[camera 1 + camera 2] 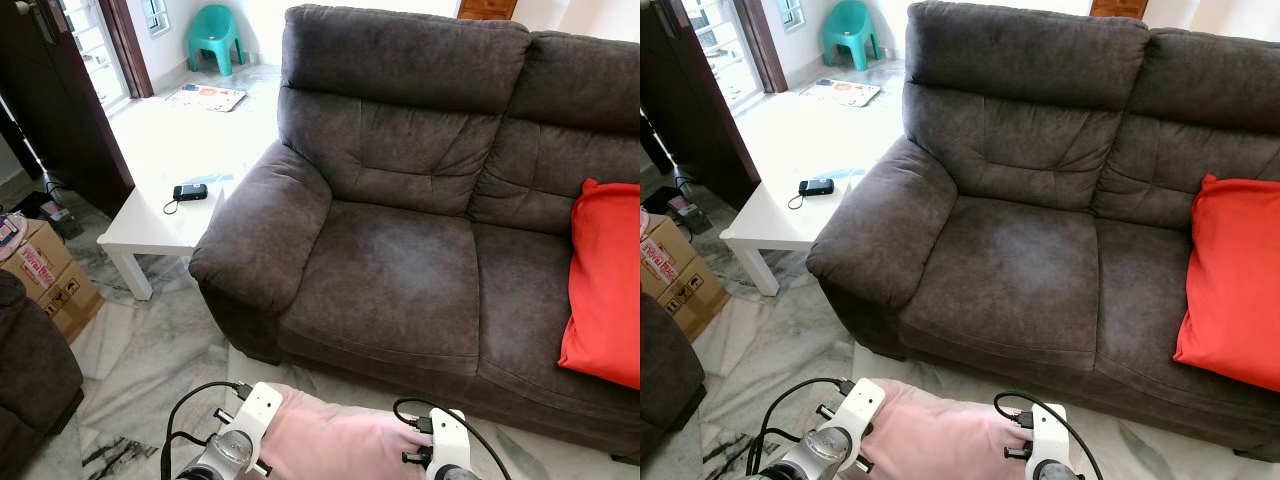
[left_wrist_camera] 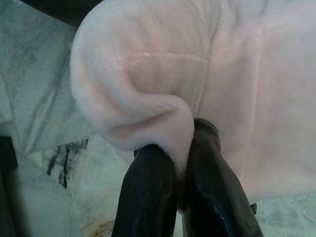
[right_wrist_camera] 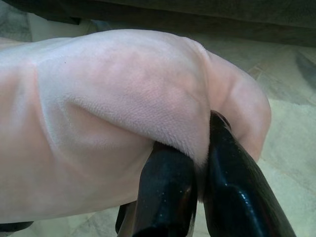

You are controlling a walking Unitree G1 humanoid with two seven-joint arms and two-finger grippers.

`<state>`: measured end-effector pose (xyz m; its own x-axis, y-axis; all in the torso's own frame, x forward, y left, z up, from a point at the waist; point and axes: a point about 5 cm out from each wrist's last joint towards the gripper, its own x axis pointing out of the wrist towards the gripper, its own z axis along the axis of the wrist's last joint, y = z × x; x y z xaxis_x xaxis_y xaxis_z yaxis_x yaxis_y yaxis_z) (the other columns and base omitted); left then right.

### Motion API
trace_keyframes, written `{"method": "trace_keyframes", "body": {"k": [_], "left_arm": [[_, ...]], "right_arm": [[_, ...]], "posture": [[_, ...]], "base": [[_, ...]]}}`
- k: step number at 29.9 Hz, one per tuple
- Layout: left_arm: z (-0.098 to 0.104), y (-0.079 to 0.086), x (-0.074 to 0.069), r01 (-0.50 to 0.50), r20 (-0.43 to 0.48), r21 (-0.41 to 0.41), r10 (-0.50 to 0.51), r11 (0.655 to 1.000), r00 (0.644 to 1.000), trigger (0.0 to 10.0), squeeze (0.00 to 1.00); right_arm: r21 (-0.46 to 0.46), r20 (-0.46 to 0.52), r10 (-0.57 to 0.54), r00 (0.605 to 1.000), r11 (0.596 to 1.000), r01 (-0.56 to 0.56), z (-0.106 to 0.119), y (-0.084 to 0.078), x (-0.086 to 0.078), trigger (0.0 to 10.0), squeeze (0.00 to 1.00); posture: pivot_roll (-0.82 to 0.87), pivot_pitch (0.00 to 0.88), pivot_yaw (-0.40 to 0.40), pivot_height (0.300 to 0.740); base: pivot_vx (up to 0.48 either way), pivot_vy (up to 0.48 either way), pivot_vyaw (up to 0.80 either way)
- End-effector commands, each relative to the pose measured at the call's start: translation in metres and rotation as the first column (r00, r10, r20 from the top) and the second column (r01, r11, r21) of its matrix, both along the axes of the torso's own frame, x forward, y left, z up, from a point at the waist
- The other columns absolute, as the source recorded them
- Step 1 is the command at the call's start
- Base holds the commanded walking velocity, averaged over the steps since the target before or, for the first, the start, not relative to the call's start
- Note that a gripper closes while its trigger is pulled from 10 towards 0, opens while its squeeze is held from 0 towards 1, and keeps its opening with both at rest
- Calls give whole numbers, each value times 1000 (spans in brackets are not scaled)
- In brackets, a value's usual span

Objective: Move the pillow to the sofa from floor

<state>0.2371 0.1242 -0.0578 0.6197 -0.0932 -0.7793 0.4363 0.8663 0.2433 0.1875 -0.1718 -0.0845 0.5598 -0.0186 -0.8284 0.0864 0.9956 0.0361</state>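
Note:
A pale pink plush pillow (image 1: 335,440) hangs between my two arms at the bottom of the eye views, just in front of the dark brown sofa (image 1: 400,260). My left gripper (image 2: 181,168) is shut on a fold of the pillow (image 2: 148,89) at its left end, above the marble floor. At the other end my right gripper (image 3: 201,168) is shut on a pinch of the pink fabric (image 3: 123,98). The sofa's left seat cushion (image 1: 1000,275) lies bare straight ahead.
A red cushion (image 1: 605,290) leans on the sofa's right seat. A white side table (image 1: 160,225) with a small black device (image 1: 190,192) stands left of the sofa arm. Cardboard boxes (image 1: 45,275) and another dark seat (image 1: 30,370) are at the left. A teal chair (image 1: 218,35) stands far back.

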Motion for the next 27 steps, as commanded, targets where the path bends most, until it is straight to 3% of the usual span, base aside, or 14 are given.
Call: {"method": "trace_keyframes", "body": {"k": [1, 27], "left_arm": [[2, 0, 3, 22, 3, 18, -22, 1000, 1000, 10000, 0], [3, -1, 4, 26, 6, 19, -26, 999, 1000, 10000, 0]], "right_arm": [[8, 17, -21, 1000, 1000, 20, 1, -1, 2, 10000, 0], [17, 17, -25, 1000, 1000, 25, 1, -3, 1, 10000, 0]], "posture": [[57, 0, -58, 740], [57, 0, -57, 740]], "base": [[0, 0, 0], [0, 0, 0]]}}
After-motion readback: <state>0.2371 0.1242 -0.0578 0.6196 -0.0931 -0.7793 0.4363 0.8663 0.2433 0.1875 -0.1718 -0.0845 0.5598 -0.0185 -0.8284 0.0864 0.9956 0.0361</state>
